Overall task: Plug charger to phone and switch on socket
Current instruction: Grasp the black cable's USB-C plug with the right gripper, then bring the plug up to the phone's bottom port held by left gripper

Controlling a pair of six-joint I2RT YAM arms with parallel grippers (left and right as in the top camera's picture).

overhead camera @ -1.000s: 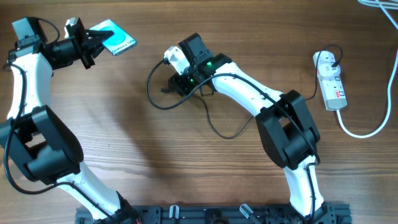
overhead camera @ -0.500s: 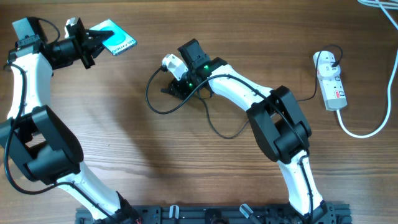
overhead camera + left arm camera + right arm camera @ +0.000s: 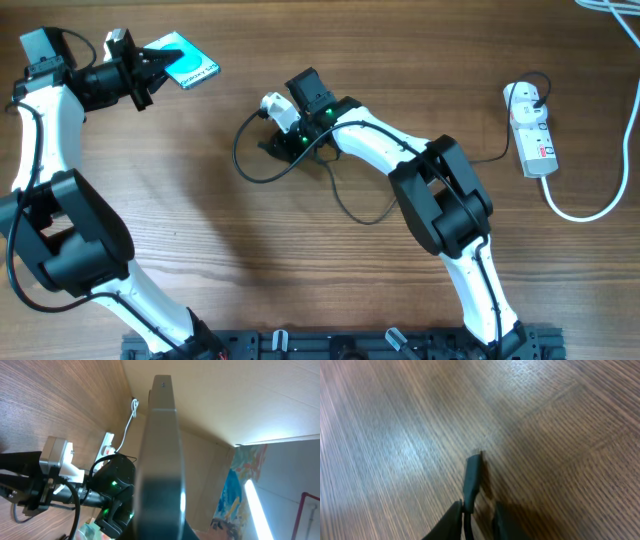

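Our right gripper, overhead, is pinched almost closed on the charger near its connector, mid-table. Our left gripper looks clamped on the light blue phone, far left. The charger's plug sits in the socket on the right. We judge docking and switching are both left to do.

Left wrist: the phone is edge-on, a dark slab.

Right wrist: the slim black connector pokes out between the fingers, just over the wood.
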